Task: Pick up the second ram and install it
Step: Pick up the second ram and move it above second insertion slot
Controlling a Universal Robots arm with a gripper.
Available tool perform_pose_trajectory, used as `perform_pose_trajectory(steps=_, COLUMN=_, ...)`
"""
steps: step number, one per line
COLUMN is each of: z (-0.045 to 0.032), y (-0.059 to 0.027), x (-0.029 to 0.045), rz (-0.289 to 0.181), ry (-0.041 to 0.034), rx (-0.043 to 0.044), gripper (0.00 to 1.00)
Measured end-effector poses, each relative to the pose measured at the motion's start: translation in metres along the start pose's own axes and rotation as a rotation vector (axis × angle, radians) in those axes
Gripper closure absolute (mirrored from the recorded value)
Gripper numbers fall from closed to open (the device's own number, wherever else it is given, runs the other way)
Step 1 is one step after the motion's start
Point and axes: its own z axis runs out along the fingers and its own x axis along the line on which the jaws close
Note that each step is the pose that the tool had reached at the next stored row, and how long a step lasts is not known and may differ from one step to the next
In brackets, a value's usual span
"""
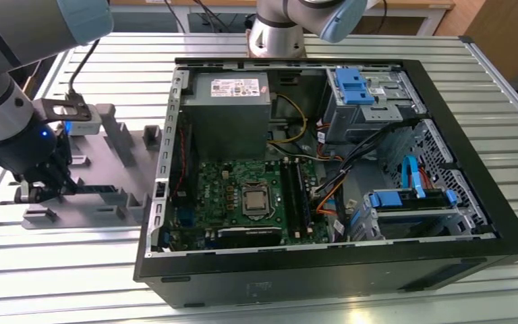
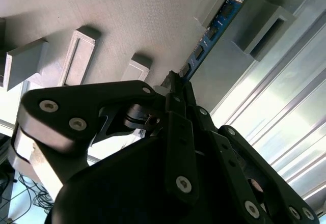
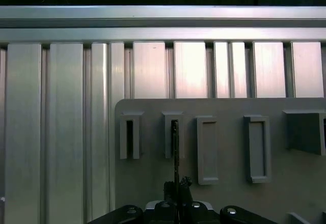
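- One stick: second ram (image 2: 210, 32) stands on edge in the grey fixture block (image 1: 106, 158), at the exterior view's left, leaving you both faces exposed.
- Tool (image 2: 175, 83) is pinched onto its near end.

arm (image 1: 3, 111) | reaching low (wrist down) | end effector (image 2: 175, 84) fingers pinched

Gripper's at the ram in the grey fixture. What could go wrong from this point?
1. The gripper seems clamped on the second ram, whose end sits in a fixture block. A tilted pull could jam or bend the stick.
2. The stick is thin, so it might slip or twist in the grip during the carry.
3. Loose cables lie beside the motherboard slots and could snag the stick.
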Motion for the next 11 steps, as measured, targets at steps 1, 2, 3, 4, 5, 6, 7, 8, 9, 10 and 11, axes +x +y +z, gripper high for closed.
perform_pose_trajectory(steps=1, z=-0.0002, y=0.0, x=0.0, rz=0.0, ry=-0.0001, rx=0.0, gripper=0.86)
perform_pose_trajectory(steps=2, z=-0.0004, y=0.0, x=0.0, rz=0.0, ry=0.0, rx=0.0, gripper=0.86)
perform_pose_trajectory(steps=3, z=-0.0008, y=0.0, x=-0.0001, rz=0.0, ry=0.0, rx=0.0, gripper=0.86)
perform_pose_trajectory(steps=4, z=-0.001, y=0.0, x=-0.0001, rz=0.0, ry=0.0, rx=0.0, gripper=0.86)
perform_pose_trajectory(steps=5, z=-0.0011, y=0.0, x=-0.0001, rz=0.0, ry=-0.0001, rx=0.0001, gripper=0.86)
perform_pose_trajectory(steps=6, z=-0.0012, y=0.0, x=-0.0001, rz=0.0, ry=-0.0002, rx=0.0001, gripper=0.86)
perform_pose_trajectory(steps=7, z=-0.0014, y=0.0, x=-0.0001, rz=0.0, ry=-0.0001, rx=0.0, gripper=0.86)
perform_pose_trajectory(steps=8, z=-0.0016, y=0.0001, x=-0.0001, rz=0.0, ry=-0.0001, rx=0.0, gripper=0.86)
perform_pose_trajectory(steps=9, z=-0.0035, y=0.0001, x=-0.0002, rz=0.0, ry=-0.0001, rx=0.0001, gripper=0.86)
perform_pose_trajectory(steps=10, z=-0.0052, y=0.0002, x=-0.0003, rz=0.0, ry=0.0, rx=0.0, gripper=0.86)
perform_pose_trajectory(steps=11, z=-0.0054, y=0.0002, x=-0.0003, rz=0.0, ry=0.0, rx=-0.0001, gripper=0.86)
